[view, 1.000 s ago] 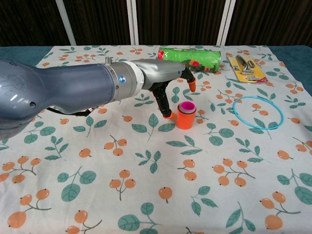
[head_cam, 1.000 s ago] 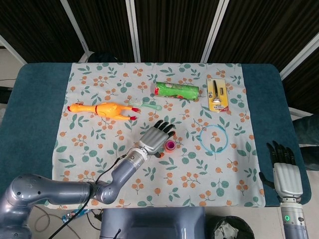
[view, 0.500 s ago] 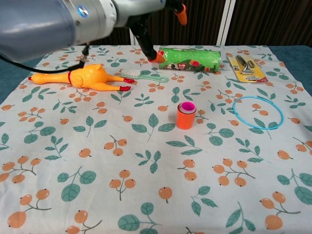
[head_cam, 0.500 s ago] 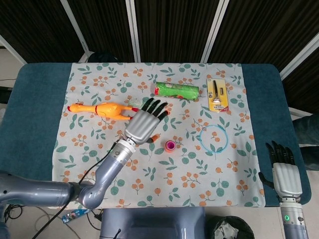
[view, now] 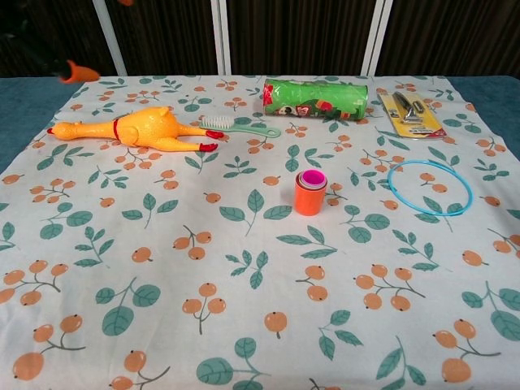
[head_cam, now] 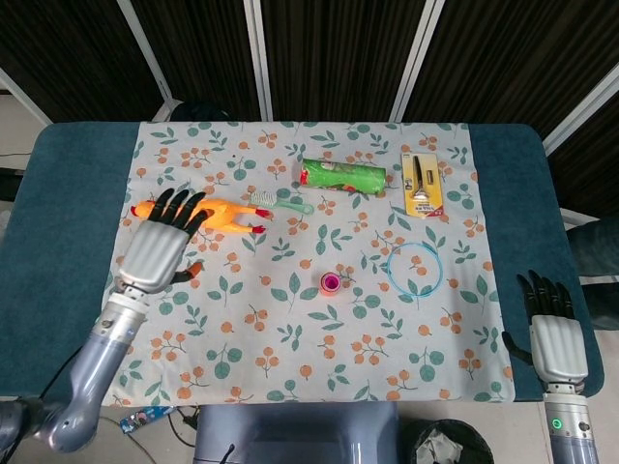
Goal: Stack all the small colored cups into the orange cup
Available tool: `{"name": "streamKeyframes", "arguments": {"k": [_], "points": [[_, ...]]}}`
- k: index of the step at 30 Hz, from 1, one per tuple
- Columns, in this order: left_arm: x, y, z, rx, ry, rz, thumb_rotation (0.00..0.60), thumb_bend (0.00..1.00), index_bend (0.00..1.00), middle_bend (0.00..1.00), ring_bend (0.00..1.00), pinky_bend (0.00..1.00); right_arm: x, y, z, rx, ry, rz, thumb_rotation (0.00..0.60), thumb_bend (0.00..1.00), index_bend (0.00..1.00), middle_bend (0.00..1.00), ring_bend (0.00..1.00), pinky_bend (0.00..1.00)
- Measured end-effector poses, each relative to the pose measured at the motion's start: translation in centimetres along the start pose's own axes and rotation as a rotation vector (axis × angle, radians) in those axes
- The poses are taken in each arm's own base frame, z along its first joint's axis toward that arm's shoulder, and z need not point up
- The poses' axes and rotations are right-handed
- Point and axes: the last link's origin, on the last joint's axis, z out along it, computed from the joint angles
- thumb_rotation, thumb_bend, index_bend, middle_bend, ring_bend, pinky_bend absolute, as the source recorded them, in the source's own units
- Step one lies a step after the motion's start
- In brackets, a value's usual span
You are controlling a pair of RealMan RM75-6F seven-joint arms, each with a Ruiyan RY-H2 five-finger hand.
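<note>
Change: since the earlier frames the left hand [head_cam: 155,249] has left the cup stack and swung out to the table's 9 o'clock side; nothing else has shifted.

Head view, left hand: raised over the cloth near the head end of the rubber chicken [head_cam: 221,213], fingers spread and holding nothing.

Head view, right hand: the right hand [head_cam: 554,340] hangs off the table's edge at about 4 o'clock, fingers straight and slightly apart, empty.

Head view, task thing: the orange cup [head_cam: 330,283] stands near the centre of the floral tablecloth [head_cam: 242,358], with a pink cup nested in its mouth; I see no loose small cups elsewhere.

Head view, other things: green can [head_cam: 343,175] at 12 o'clock from the cup, carded tool pack [head_cam: 422,182] at 1 o'clock, blue ring [head_cam: 415,267] at 3 o'clock, small brush [head_cam: 280,201] at 11 o'clock.

Chest view, task thing: the orange cup [view: 309,193] stands upright, with coloured rims, pink innermost, showing just above its lip.

Chest view, hands: only an orange fingertip [view: 79,71] shows at the top left edge; the fingers' state cannot be told from this view.

Progress: by my judgement the stacking looks complete.

Risk: the nested stack is tall and narrow, so a return pass by either hand, or a tug on the cloth, could tip it and scatter the cups.
</note>
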Motion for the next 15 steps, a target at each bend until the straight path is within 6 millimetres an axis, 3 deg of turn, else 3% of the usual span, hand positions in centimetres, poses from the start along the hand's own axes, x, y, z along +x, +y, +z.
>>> {"name": "streamKeyframes", "arguments": {"k": [8, 12, 15], "points": [[-5.4, -9.3, -9.4, 0.166, 0.048, -0.129, 0.600, 0.18, 0.21, 0.05, 0.00, 0.00, 0.0, 0.0, 0.0, 0.001, -0.004, -0.008, 0.600, 0.34, 0.01, 0.00, 0.00, 0.02], [-7.3, -11.8, -13.4, 0.256, 0.065, -0.139, 0.600, 0.18, 0.21, 0.05, 0.00, 0.00, 0.1, 0.2, -0.1, 0.001, -0.006, -0.008, 0.600, 0.34, 0.01, 0.00, 0.00, 0.02], [-7.8, -12.3, -14.2, 0.283, 0.060, -0.143, 0.600, 0.18, 0.21, 0.05, 0.00, 0.00, 0.2, 0.3, -0.1, 0.010, -0.012, -0.007, 0.600, 0.34, 0.01, 0.00, 0.00, 0.02]]}}
